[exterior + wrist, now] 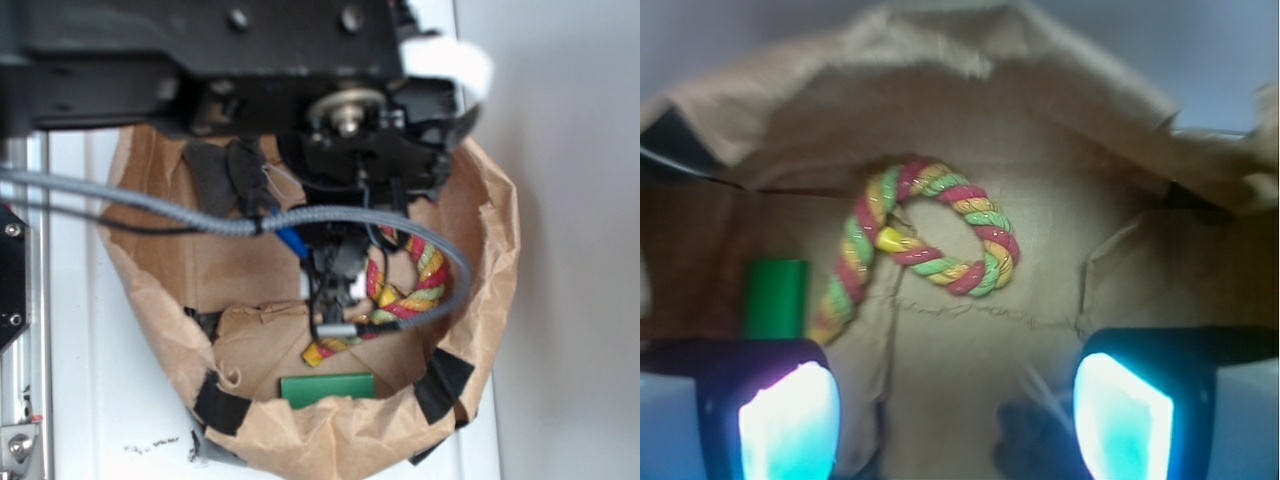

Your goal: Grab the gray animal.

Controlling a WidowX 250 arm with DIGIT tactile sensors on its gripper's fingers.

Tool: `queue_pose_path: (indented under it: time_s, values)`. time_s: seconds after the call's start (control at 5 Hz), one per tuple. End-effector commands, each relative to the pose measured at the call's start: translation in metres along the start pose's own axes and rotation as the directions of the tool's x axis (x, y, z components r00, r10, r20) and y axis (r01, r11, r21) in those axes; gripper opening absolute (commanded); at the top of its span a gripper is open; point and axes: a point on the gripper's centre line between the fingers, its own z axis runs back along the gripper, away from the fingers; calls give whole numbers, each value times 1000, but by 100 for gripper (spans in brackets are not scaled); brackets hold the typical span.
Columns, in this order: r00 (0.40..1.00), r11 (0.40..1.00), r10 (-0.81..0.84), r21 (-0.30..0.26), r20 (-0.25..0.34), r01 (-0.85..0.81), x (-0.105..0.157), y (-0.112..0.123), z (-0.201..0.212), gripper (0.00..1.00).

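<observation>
Inside the brown paper bag (970,120) my gripper (955,420) hangs with jaws spread wide, nothing held. The gray animal (1035,440) lies on the bag floor between my fingertips (1120,420), nearer the right one, at the wrist view's bottom edge. Deeper in the bag: the twisted rope (930,230), the green block (776,298) left of it.
</observation>
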Motion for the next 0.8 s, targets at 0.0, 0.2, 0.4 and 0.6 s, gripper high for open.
queue_pose_path:
  time_s: [0.0,0.2,0.4,0.6]
  values:
    - [997,999,-26,40,66,23,-16,27,-35,100]
    - [999,998,-34,60,38,32,-33,38,-50,100]
    - [997,994,-53,96,53,48,-45,47,-74,100]
    - [998,988,-7,156,68,-4,-37,44,-98,100]
